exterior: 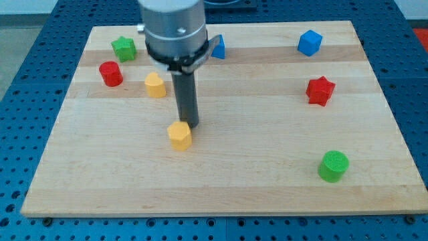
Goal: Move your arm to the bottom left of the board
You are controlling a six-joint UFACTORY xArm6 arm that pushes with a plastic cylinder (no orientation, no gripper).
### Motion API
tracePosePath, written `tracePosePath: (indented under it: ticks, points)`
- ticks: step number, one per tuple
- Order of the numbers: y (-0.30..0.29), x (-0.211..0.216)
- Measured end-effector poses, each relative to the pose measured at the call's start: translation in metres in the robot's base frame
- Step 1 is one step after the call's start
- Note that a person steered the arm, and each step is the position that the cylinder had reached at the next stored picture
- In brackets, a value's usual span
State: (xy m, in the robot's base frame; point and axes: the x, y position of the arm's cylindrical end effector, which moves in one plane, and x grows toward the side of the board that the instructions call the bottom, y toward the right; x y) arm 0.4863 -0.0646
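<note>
Pale wooden surface (221, 187), blocks scattered. Far to the tool's left near the view's top: green star-shaped plastic block (124, 48), red plastic cylinder (110, 73). Nearer, up-left of the tool: yellow rounded plastic block (155, 85). Tool a bare dark rod, no jaws to open or close, gripping nothing; my tip (189, 125) touching or just above-right of a yellow hexagonal plastic block (180, 135). Behind the rod: blue plastic block (219, 47), shape half hidden. Well to the right: blue cube (309, 42), red star (320, 91), green cylinder (333, 166). Target corner down-left of tip; probably yellow hexagon in the path.
</note>
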Motion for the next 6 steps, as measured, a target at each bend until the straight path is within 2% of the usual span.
tracePosePath:
  ticks: [1,3,4,5,6]
  points:
    - [-0.024,0.036]
    - [-0.065,0.045]
    - [-0.065,0.039]
    - [-0.064,0.017]
    - [-0.099,0.005]
